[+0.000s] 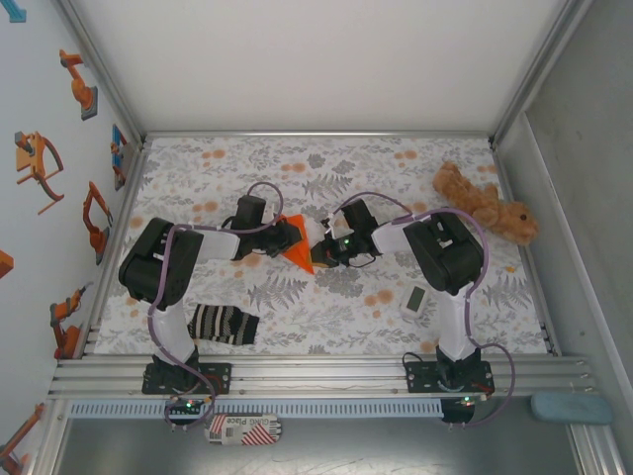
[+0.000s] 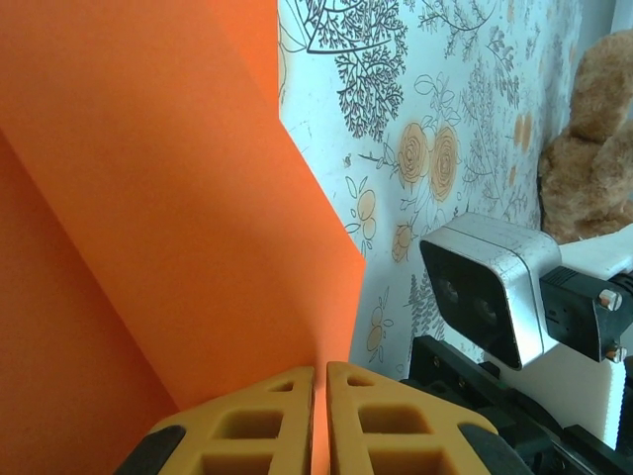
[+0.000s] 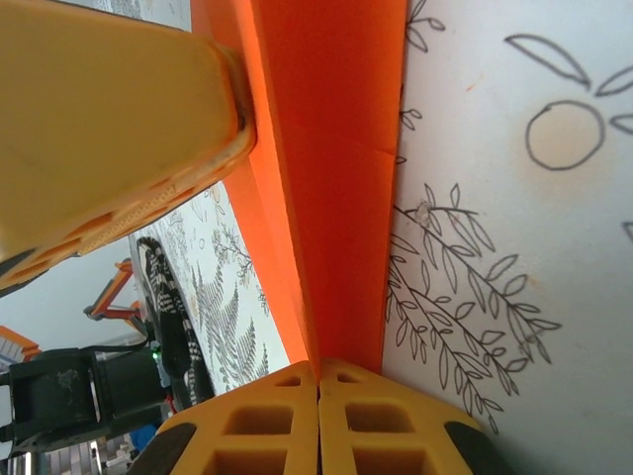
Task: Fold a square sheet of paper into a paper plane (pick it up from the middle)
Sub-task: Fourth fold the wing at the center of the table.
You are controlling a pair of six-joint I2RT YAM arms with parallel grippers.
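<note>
The left gripper [image 2: 320, 388] and the right gripper [image 3: 318, 382] are both pinching the folded orange paper [image 1: 298, 254] from opposite sides, jaws nearly closed on it.

White-and-black arms [image 1: 158, 262] carry purple cables [image 1: 153, 307] and ribbed yellow fingers [image 3: 99, 129], probably plastic or rubber.

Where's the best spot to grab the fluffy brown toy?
Probably the brown plush toy is best pinched across its middle, coming straight down from above: it lies flat on the table, and the side wall stands close on its right.
</note>
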